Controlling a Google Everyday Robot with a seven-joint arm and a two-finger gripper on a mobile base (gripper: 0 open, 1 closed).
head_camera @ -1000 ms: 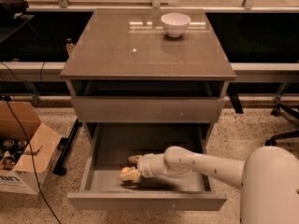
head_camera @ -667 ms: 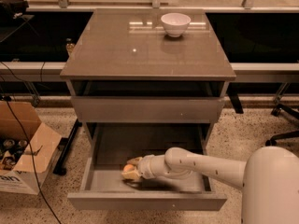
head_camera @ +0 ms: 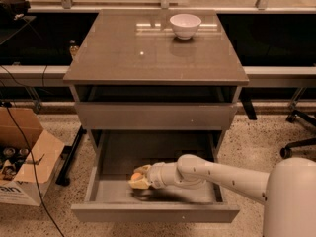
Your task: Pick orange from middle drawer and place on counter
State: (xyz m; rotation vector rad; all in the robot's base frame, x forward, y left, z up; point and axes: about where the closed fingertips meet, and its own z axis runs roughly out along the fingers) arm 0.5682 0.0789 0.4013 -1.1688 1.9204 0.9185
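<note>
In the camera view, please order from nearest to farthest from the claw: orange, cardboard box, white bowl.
The claw is in the open drawer.
1. Orange, at the claw.
2. Cardboard box, floor, left.
3. White bowl, back of counter.

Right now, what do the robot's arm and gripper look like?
The arm is smooth white: rounded tubular segments with a bulbous joint. The gripper, inside the open drawer, is pale cream-yellow. No cables show.

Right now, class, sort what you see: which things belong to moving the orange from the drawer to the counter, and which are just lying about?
Job: orange; drawer, open; counter; gripper, inside the drawer at the orange.
Lying about: white bowl on the counter; cardboard box, at left.
</note>
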